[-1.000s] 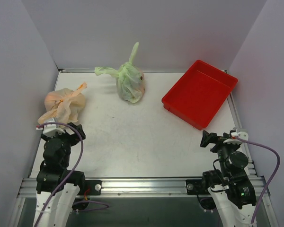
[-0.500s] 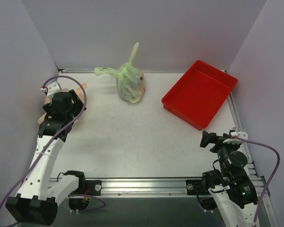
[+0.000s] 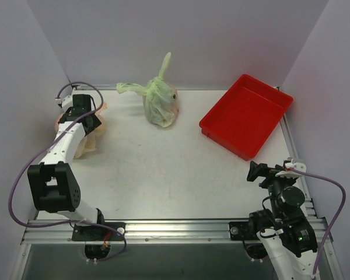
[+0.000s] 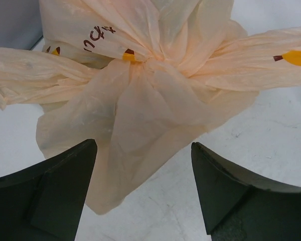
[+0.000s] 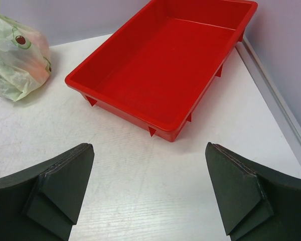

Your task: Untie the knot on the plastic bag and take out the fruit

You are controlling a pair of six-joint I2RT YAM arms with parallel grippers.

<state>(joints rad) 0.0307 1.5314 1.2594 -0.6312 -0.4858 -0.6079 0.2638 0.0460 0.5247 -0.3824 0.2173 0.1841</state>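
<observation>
Left wrist view sets our left gripper (image 4: 143, 146), fingers apart, aimed at the twisted knot (image 4: 146, 61) of the thin pale orange plastic bag (image 4: 155, 120) at the white table's (image 4: 271, 150) far left, seemingly lined up to start untying; the fruit is hidden inside. Since half a second ago this arm has stretched farther back; our right gripper (image 5: 149, 150), fingers apart, hasn't moved.

From above, the left arm (image 3: 67, 140) covers most of the plastic bag (image 3: 88, 140). Close up, the tails of the knot (image 4: 140, 63) run off both edges. The fruit inside can't be made out.
</observation>
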